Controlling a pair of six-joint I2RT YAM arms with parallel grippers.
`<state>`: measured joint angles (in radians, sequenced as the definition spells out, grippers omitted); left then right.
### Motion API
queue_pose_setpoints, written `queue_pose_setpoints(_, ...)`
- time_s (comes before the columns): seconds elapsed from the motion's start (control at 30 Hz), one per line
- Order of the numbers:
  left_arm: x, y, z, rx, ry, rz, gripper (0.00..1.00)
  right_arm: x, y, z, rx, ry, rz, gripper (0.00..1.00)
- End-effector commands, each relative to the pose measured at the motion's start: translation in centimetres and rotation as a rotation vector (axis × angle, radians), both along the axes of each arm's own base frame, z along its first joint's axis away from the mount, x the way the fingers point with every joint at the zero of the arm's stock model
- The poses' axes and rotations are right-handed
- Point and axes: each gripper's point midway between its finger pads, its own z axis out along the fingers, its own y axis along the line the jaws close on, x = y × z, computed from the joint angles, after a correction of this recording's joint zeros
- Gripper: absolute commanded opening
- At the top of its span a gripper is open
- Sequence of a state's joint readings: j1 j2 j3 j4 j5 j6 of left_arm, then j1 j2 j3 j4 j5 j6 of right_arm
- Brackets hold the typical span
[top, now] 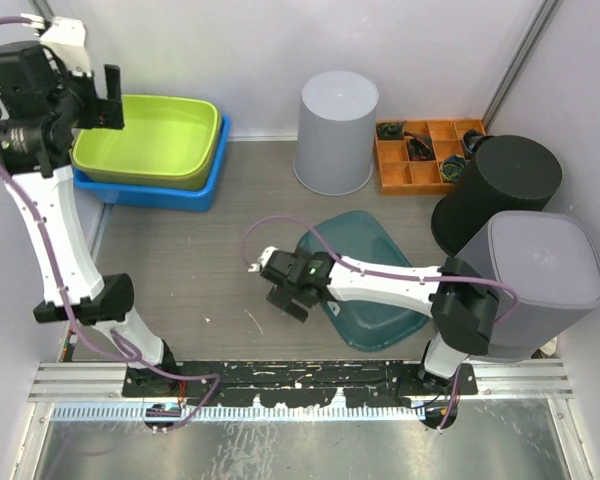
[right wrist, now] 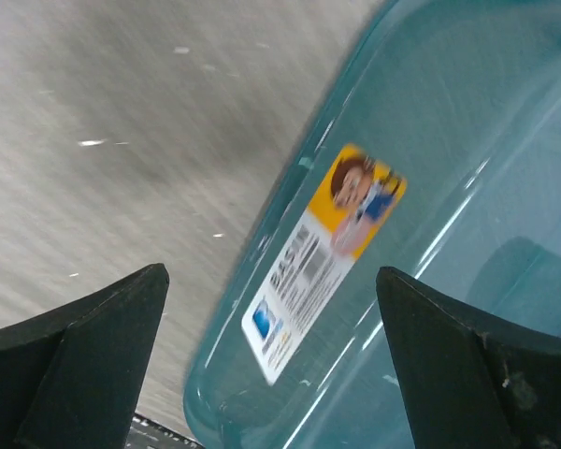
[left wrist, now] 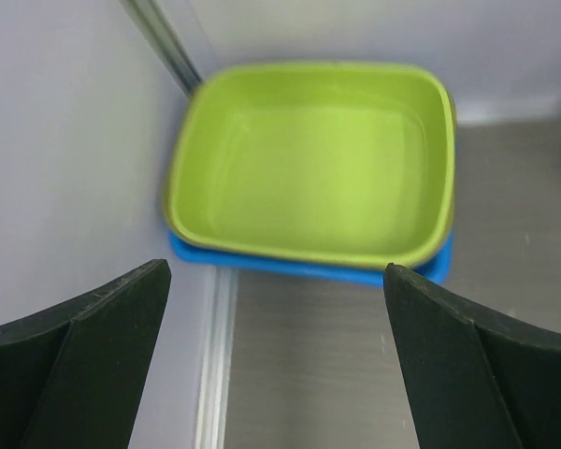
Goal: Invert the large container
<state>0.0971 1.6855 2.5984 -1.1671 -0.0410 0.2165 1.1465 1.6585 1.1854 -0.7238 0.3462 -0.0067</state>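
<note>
Approach step, teal tub (top: 360, 235) ungripped.
Right jaws open over its edge, left jaws open over green tub (top: 150, 140); next, likely: grip rim.

Enclosure notes. Work surface: grey-brown wood-grain laminate tabletop (top: 180, 260), matte, with a few small pale flecks and scuffs.

Plain white back wall panel (top: 250, 50) meets the tabletop along a pale seam. White left side panel (top: 5, 300) and white right side panel (top: 580, 90) close the bay.

Silver aluminium frame post (top: 525, 50) runs diagonally at the back right corner; a second silver post (top: 42, 10) stands at back left.

Near edge: slotted aluminium rail (top: 80, 378) across the width, then a streaked brushed metal sheet (top: 280, 445).

Lighting even and diffuse, shadows soft.
</note>
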Motion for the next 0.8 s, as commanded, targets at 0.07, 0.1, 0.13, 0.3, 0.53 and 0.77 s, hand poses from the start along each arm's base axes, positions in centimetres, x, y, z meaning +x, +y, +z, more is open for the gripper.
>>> queue_pose_setpoints(0.07,0.5,-3.1,-8.6,-0.142,0.321,-0.219,0.99,5.2,-5.5,3.4,0.034,-0.132,-0.23,1.0)
queue_pose_setpoints(0.1,0.6,-3.0,-8.7,-0.144,0.319,-0.215,0.99,5.7,-5.9,3.7,0.047,-0.134,-0.261,1.0)
queue_pose_setpoints(0.13,0.8,-2.9,-8.7,-0.145,0.318,-0.214,0.99,6.2,-6.3,3.9,0.055,-0.136,-0.289,1.0)
queue_pose_setpoints(0.3,2.4,-2.1,-9.1,-0.131,0.318,-0.193,0.99,8.8,-9.5,3.4,-0.01,-0.177,-0.426,1.0)
queue_pose_setpoints(0.53,4.6,-1.3,-12.4,-0.134,0.404,-0.207,0.98,10.1,-13.6,1.5,-0.13,-0.175,-0.596,1.0)
queue_pose_setpoints(0.77,5.7,-0.5,-14.9,-0.219,0.457,-0.227,0.98,10.2,-16.7,2.8,-0.201,-0.22,-0.729,1.0)
